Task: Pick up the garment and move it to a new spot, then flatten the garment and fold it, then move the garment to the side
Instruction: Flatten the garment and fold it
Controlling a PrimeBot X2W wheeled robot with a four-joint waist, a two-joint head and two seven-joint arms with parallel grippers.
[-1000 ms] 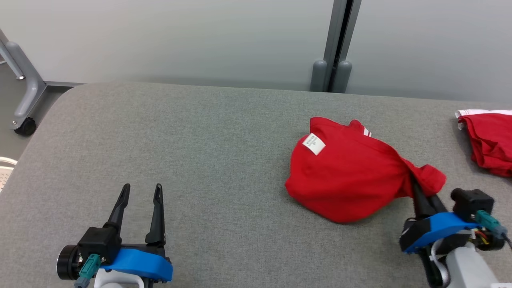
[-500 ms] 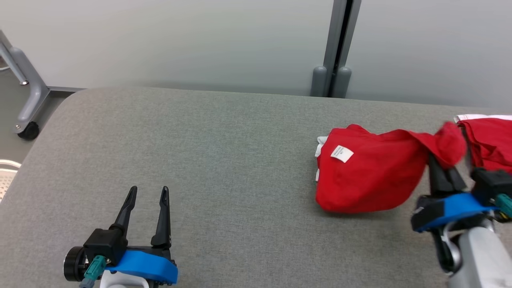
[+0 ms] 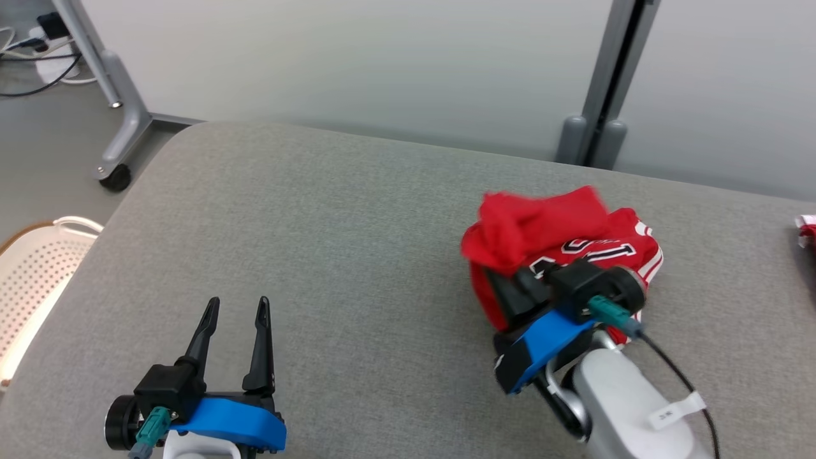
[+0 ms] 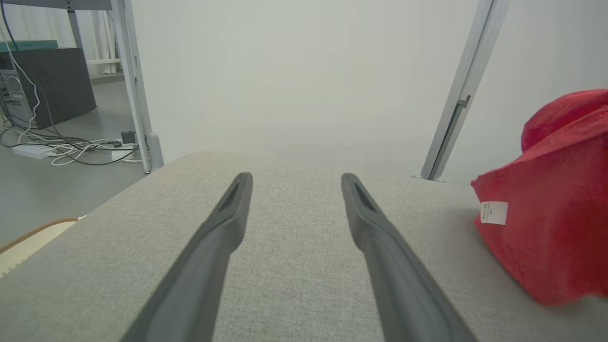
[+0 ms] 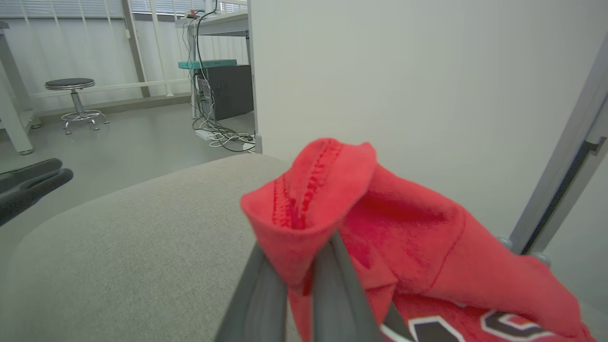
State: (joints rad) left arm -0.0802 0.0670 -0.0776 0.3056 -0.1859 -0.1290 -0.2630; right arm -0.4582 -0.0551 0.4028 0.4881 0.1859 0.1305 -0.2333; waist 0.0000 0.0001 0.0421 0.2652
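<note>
The red garment [image 3: 561,236] lies bunched right of centre in the head view, on the grey worktop [image 3: 331,242]. The right gripper [image 3: 500,287] reaches in from the lower right, its jaws pinching a fold of the garment. In the right wrist view that fold rises above the fingertips. Black-and-white lettering shows on the cloth just beside the gripper. The left gripper [image 3: 238,306] is at the lower left of the frame, jaws spread with nothing between them, well apart from the garment. A white label [image 4: 494,212] shows on the garment at the right of the left wrist view. A pale perforated basket [image 3: 38,268] stands beyond the worktop's left edge.
</note>
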